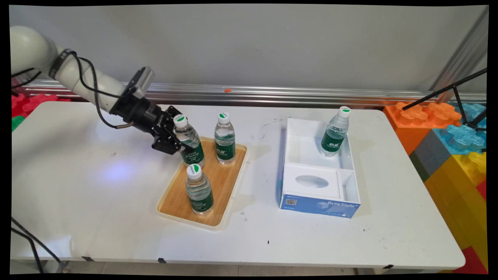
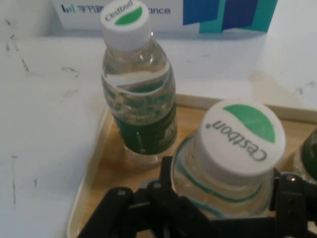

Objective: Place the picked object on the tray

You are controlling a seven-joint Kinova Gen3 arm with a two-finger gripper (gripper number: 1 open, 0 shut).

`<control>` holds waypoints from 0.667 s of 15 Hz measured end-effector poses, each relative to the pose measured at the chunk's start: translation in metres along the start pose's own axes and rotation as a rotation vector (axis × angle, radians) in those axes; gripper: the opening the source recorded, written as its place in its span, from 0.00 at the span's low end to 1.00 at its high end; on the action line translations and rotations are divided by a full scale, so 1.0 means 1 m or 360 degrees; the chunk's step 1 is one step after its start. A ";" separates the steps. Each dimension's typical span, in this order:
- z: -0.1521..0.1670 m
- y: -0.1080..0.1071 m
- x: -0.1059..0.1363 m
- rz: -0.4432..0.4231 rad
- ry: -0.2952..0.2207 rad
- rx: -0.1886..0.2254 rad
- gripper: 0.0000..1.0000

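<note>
White arm reaching in from upper left, sloping down; tool (image 1: 179,143) fingers closed around something.

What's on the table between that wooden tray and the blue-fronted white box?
Nothing: the main view shows only bare white table between the wooden tray and the white box, apart from small dark marks.

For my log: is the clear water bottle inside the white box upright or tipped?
Upright: the clear water bottle stands in the white box's back compartment.
</note>
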 end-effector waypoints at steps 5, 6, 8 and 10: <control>0.011 -0.010 -0.013 0.0081 -0.0029 -0.0014 0.00; 0.013 -0.012 -0.015 0.0091 -0.0030 -0.0018 0.00; 0.017 -0.015 -0.017 0.0108 -0.0031 -0.0021 1.00; 0.021 -0.017 -0.018 0.0116 -0.0031 -0.0021 1.00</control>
